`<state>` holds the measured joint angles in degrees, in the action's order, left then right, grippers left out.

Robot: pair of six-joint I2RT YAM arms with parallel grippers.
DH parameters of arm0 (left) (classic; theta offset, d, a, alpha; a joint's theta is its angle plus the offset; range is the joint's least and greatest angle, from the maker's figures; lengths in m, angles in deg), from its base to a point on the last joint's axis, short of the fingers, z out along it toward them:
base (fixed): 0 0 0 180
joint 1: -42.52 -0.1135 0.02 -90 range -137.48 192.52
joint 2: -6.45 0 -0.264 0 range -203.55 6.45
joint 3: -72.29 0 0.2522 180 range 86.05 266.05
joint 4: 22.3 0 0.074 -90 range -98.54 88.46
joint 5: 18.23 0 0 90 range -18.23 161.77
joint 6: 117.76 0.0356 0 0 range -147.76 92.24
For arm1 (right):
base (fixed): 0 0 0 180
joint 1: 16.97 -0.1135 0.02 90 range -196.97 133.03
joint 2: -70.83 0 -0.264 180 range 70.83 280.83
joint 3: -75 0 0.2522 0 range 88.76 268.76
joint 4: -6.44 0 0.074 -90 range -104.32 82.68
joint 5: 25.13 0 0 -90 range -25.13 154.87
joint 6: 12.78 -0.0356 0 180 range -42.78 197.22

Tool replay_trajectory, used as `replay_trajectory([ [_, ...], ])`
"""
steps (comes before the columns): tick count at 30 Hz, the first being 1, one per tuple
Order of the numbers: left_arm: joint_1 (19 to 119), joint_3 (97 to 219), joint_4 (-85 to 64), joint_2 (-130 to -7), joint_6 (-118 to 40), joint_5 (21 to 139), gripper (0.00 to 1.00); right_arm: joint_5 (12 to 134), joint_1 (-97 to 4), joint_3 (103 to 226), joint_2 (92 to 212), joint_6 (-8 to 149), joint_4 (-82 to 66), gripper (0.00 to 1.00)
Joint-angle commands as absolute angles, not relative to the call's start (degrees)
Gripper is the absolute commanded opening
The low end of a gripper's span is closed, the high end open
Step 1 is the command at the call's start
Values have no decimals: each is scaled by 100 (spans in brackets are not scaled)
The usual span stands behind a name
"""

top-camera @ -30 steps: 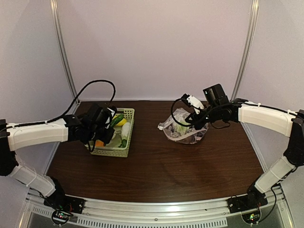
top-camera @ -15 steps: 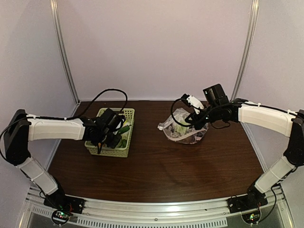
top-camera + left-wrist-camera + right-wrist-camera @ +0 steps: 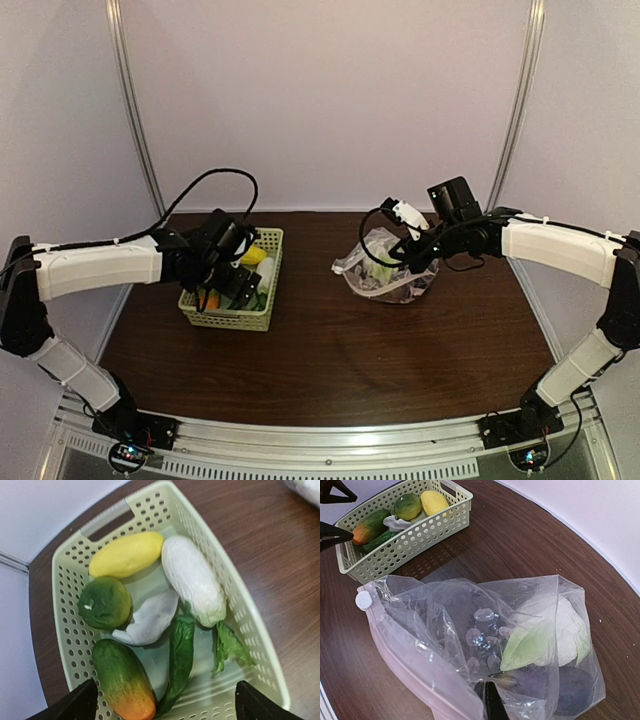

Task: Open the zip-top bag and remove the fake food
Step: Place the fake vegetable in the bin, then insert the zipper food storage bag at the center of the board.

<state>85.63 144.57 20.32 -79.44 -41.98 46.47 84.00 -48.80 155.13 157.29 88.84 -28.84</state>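
Note:
The zip-top bag (image 3: 445, 625) lies crumpled on the table, its pale zip strip along the near left edge. It holds a whitish cabbage with a green leaf (image 3: 555, 630) and a dark purple eggplant (image 3: 572, 692). My right gripper (image 3: 491, 704) is shut on a fold of the bag (image 3: 385, 272); in the top view the right gripper (image 3: 400, 256) sits at the bag's upper right. My left gripper (image 3: 167, 707) hangs open and empty over fake food in the basket: a yellow piece (image 3: 125, 555), a white lumpy one (image 3: 192, 580), a green-orange one (image 3: 125, 680). From above, the left gripper (image 3: 228, 285) is over the basket.
The pale green lattice basket (image 3: 60, 580) stands at the table's left (image 3: 240, 320), also visible from the right wrist (image 3: 405, 535). It also holds a round green piece (image 3: 105, 602), a pale whitish piece (image 3: 147, 620) and dark green leafy pieces (image 3: 181, 655).
My left gripper has stayed over the basket and opened wide; the green-orange piece now lies in the basket. The right arm and the bag have stayed still.

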Motion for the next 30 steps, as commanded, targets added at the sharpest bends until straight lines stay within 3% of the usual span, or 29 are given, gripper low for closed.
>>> replay_trajectory([
  [1,8535,15291,2699,-7787,-4297,5054,97,8436,-4852,15506,15762,8883,-2905,0],
  [5,8633,15541,2807,-7844,-4482,5173,97,8500,-4852,15559,15798,8861,-2945,0],
  [11,8761,14991,875,-6967,-4220,5680,98,8250,-4847,15556,15708,8908,-2949,0],
  [14,8769,15345,717,-7047,-4111,5835,97,8236,-4827,15598,15739,8893,-2983,0],
  [19,8763,15474,331,-7400,-4859,4731,97,8237,-4820,15695,15778,8906,-3050,0],
  [22,8591,16051,323,-8191,-4655,6084,97,8214,-4814,15704,15768,8932,-3065,0],
  [26,8615,16140,-689,-8522,-4701,7259,85,8194,-4785,15775,15728,8907,-3137,0],
  [30,8848,16377,-1044,-8521,-4590,7184,70,8447,-4767,16029,15692,8795,-3345,0],
])
